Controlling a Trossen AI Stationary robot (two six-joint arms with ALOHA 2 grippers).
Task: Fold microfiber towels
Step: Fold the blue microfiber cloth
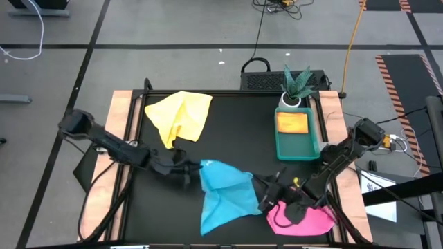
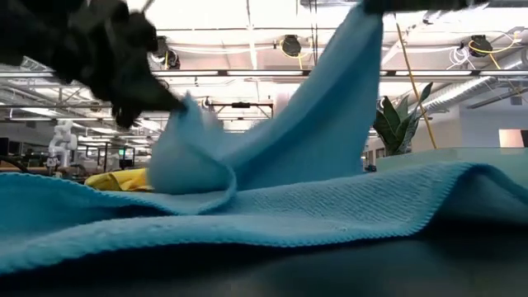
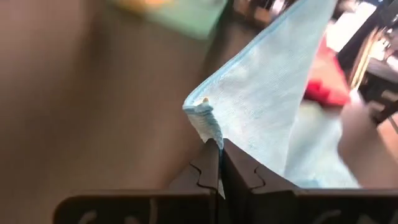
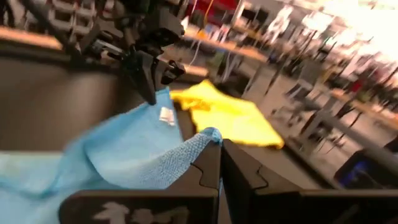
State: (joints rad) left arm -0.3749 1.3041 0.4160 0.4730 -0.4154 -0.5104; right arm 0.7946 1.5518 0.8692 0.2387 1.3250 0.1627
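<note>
High view: the soft blue cloth (image 1: 223, 194) lies crumpled at lower centre, the left gripper (image 1: 196, 168) pinching its left corner, the right gripper (image 1: 265, 187) its right edge. Low view: ribbed weave (image 2: 330, 206) rises peaked. Wrist views: both jaws clamped on fabric

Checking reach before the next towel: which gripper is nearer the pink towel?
Right. The right gripper, shut on the blue towel, sits just beside the pink towel. The left gripper holds the blue towel's far corner.
</note>
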